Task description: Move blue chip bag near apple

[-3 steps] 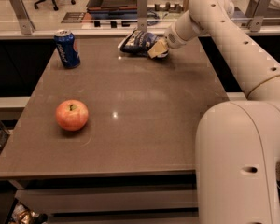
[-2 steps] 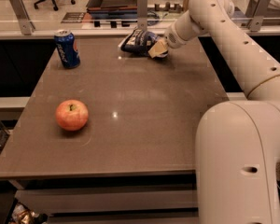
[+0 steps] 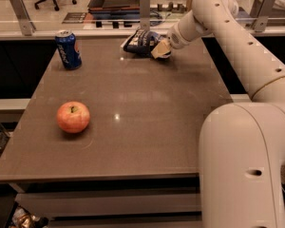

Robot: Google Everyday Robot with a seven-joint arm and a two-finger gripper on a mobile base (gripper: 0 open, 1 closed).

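The blue chip bag (image 3: 139, 41) lies at the far edge of the table, dark navy with pale lettering, its right end raised a little. My gripper (image 3: 160, 50) reaches in from the right and sits against the bag's right end, touching it. The apple (image 3: 73, 117), red-orange and round, rests on the near left part of the table, far from the bag and the gripper.
A blue soda can (image 3: 68, 50) stands upright at the far left of the brown table (image 3: 147, 127). A glass barrier with metal posts (image 3: 144, 6) runs behind the far edge. My white arm (image 3: 242, 56) spans the right side.
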